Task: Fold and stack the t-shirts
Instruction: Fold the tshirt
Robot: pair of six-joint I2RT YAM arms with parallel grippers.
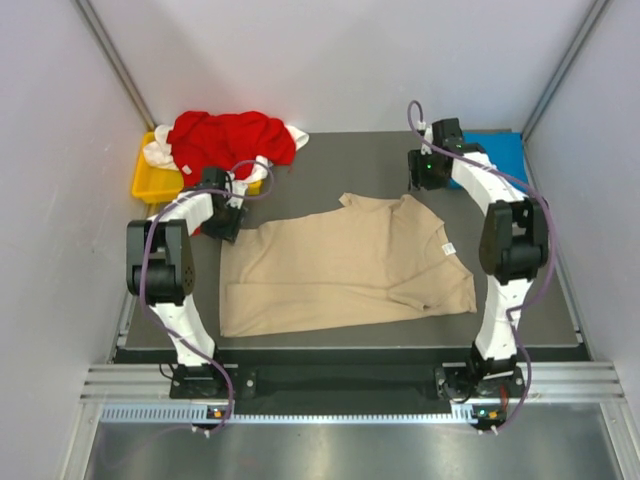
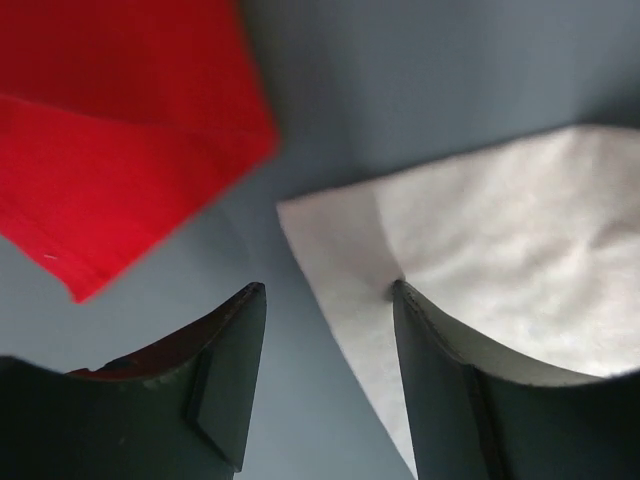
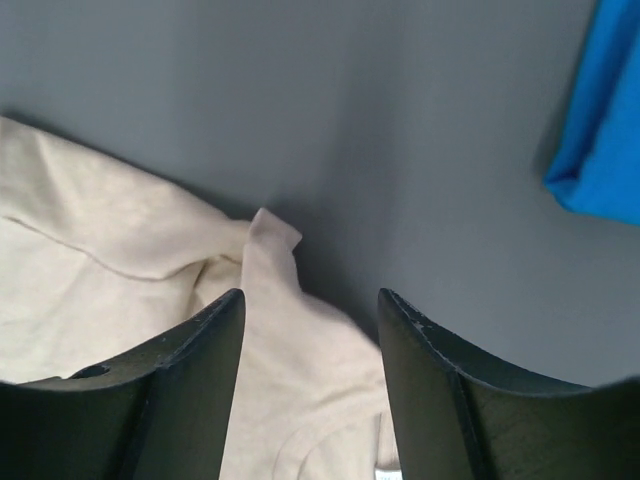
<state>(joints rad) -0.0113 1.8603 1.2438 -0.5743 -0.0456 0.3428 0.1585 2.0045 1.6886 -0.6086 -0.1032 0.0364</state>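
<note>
Top external: beige t-shirt [image 1: 345,265] spread mid-bench, red t-shirt [image 1: 230,140] hiding most of the yellow tray [image 1: 148,183] at the far-left corner, blue t-shirt [image 1: 505,150] partly behind the right arm [image 1: 510,240]; left wrist: left gripper [image 2: 325,300], jaws apart, over a beige corner; right wrist: right gripper [image 3: 310,300], jaws apart, empty.

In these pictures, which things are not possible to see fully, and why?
Top view: the yellow tray and white shirt lie mostly under the red shirt.
Top view: the right arm covers part of the blue shirt.
Right wrist view: the picture edge cuts off the blue shirt.
</note>
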